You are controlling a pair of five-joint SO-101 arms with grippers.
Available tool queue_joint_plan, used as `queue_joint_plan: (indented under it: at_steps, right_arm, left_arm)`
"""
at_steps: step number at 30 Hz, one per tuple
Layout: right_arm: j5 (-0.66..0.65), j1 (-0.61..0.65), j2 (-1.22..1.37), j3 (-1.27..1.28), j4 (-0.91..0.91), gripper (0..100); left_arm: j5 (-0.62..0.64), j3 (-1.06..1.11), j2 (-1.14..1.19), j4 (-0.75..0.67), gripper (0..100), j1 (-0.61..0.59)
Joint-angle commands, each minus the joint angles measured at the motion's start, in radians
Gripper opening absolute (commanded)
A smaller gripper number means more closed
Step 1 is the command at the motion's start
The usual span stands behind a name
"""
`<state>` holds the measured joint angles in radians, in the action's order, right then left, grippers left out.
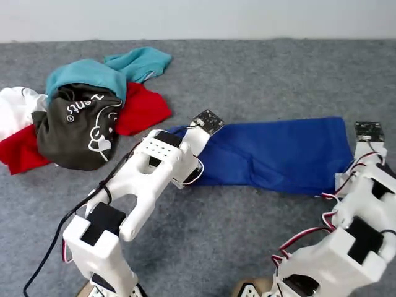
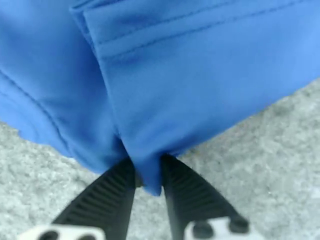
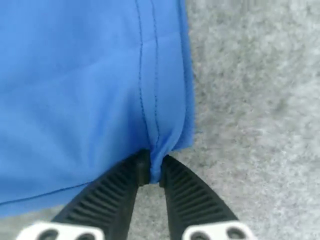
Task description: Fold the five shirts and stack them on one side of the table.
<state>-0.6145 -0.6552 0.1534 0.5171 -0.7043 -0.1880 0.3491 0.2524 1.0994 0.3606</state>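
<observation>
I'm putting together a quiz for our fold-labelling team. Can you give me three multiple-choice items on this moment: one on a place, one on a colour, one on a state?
1. Where on the table does the pile of unfolded shirts lie in the high view?
A. far left
B. near right
C. centre, under the arms

2. What colour is the stretched shirt between the two arms?
A. red
B. blue
C. white

3. How are the left gripper and right gripper?
A. both open above the table
B. one open, one shut
C. both shut on the stretched shirt

Answers:
1 A, the heap sits far left.
2 B, blue cloth spans from arm to arm.
3 C, each wrist view shows a blue edge pinched.
</observation>
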Motion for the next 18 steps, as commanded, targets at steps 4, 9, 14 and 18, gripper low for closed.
queue_joint_plan:
  at_steps: [4,9,14,18]
  right_arm:
    - [-0.031,-0.062,-0.004,-0.009,-0.059,1.1]
    - [-0.035,-0.088,-0.005,-0.009,-0.133,1.1]
    - [-0.072,-0.091,-0.076,-0.009,-0.196,1.1]
    - [-0.074,-0.093,-0.174,-0.008,-0.257,1.1]
  left_arm:
    - [0.009,-0.133,-0.003,0.212,3,0.000]
    - [0.009,-0.194,-0.003,0.325,3,0.003]
    - [0.009,-0.194,-0.003,0.333,3,0.003]
    - [0.009,-0.193,-0.003,0.333,3,0.003]
